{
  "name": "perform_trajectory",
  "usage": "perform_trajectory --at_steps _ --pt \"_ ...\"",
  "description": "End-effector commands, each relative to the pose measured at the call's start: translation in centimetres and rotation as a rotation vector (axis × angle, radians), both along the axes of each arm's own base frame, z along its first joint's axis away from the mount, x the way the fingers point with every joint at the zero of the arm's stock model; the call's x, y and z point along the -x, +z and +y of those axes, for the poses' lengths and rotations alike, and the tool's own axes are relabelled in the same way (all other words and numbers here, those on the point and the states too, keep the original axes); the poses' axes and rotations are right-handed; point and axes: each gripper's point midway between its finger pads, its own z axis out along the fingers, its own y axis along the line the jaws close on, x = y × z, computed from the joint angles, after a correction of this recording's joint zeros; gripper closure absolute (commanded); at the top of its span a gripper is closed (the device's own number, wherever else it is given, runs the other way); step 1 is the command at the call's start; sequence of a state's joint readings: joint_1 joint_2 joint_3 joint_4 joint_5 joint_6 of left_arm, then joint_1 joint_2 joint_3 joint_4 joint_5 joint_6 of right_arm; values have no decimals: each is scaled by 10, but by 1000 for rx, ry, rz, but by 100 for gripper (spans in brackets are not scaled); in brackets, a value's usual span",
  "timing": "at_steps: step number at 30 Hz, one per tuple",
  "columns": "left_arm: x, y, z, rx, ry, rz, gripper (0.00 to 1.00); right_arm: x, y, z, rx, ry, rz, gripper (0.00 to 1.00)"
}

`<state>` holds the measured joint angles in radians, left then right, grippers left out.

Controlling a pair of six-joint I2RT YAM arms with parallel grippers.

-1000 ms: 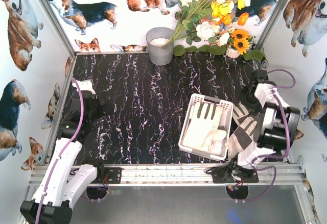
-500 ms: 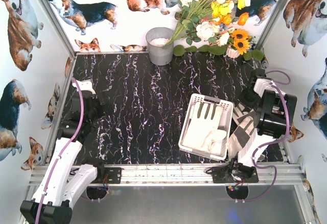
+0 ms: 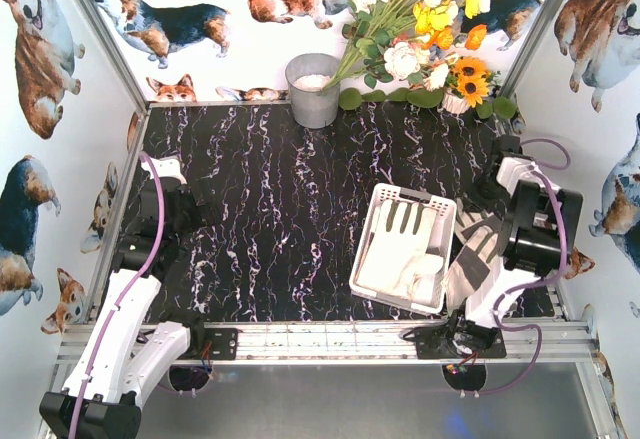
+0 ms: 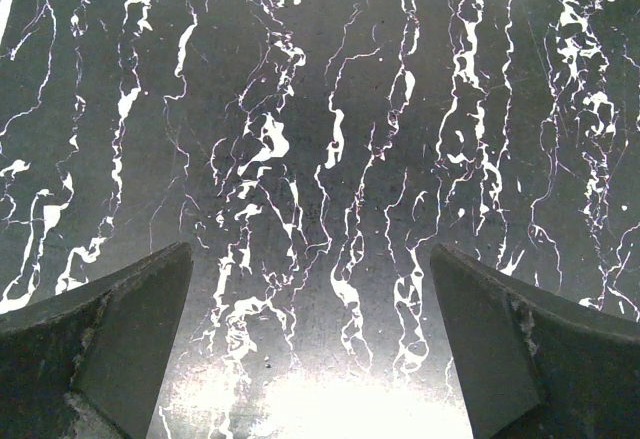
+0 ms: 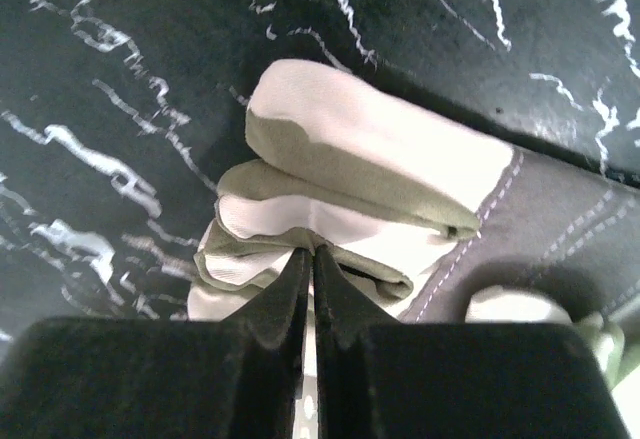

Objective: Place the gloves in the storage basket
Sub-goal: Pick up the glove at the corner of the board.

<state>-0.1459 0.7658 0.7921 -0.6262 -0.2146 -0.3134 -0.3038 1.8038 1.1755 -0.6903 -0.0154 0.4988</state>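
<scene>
**At the table's right edge, the right pincer nips a glove**

Just to the right of the storage basket (image 3: 412, 197), a loose glove (image 3: 478, 249) lies on the black marbled table (image 3: 280, 189), grey palm patch up, its edge touching or overlapping the basket's right wall. The right gripper (image 5: 310, 257) is down on it. In the wrist view its two fingers are pressed together, tips pinching a raised fold of cream fabric at the glove's finger end. The grey patch with its pale stitching runs off to the right.

Inside the basket lie other gloves (image 3: 400, 249), one showing dark finger stripes toward the far end.

At the left side of the table the left gripper (image 4: 310, 254) hangs over bare marble, jaws spread wide with nothing between them.

A grey metal bucket (image 3: 313, 89) and a bunch of flowers (image 3: 420, 19) stand along the far wall.
</scene>
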Motion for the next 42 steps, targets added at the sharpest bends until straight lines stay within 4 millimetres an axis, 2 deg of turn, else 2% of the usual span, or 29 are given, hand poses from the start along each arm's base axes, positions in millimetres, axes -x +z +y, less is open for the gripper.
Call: perform_trajectory --at_steps 1,8,14,18,20,22,26,30,31,33,36,42 --pt "1 -1 7 -14 23 1 0 -21 62 -6 55 -47 -217 100" --pt "2 0 6 -12 23 -4 0 -8 154 -22 207 -148 -464 100" --pt "-1 3 -6 12 -50 -25 0 -2 219 -4 178 -127 -692 100" --pt "-7 12 -31 71 -185 -83 0 -4 258 22 142 -61 -779 100" --pt "-9 10 -52 146 -270 -105 0 -1 283 43 137 -11 -835 100" --pt "-15 23 -77 241 -367 -168 0 0 300 65 115 29 -872 100" --pt "-23 55 -114 344 -487 -287 0 5 326 113 27 97 -937 100" --pt "-22 85 -157 348 -586 -374 0 12 343 155 -52 153 -980 100" --pt "-19 85 -172 345 -620 -379 0 14 346 166 -80 168 -988 100" --pt "-15 104 -202 352 -678 -421 0 18 349 189 -144 197 -995 100" --pt "-10 115 -241 391 -736 -457 0 24 352 221 -228 237 -997 100" --pt "7 148 -293 545 -823 -567 0 37 355 266 -339 297 -985 100"
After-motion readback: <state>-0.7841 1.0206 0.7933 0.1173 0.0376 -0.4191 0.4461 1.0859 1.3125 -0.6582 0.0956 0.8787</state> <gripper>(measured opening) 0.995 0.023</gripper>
